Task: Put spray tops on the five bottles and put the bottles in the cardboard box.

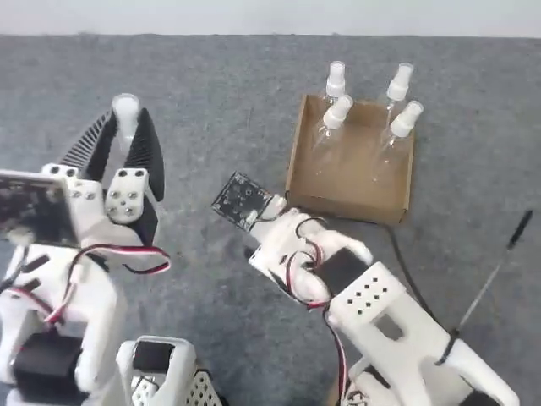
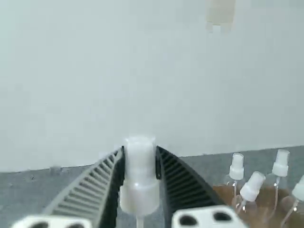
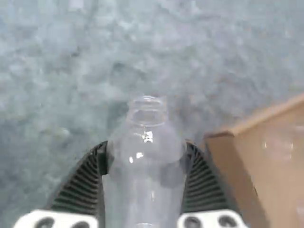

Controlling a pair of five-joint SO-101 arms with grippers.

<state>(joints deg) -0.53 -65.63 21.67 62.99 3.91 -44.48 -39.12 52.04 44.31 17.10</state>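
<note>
— One spray top (image 2: 138, 175) is pinched upright in your left claw (image 1: 125, 114), on the left over the counter (image 1: 211, 85). How will it handle?

— It's light, hard plastic. I'd judge the collar the safe hold, since the thin tube (image 2: 138, 221) beneath looks easy to bend.

— And the middle?

— Your right claw (image 3: 146, 149) is closed round the uncapped bottle (image 3: 145, 161), neck open, just beside the near left corner of the cardboard box (image 1: 348, 205). The bottle is probably light, slick and thin-walled, so grip the body gently and keep the neck free.

— On the right?

— Four capped bottles (image 1: 338, 110) stand in the box.
</note>
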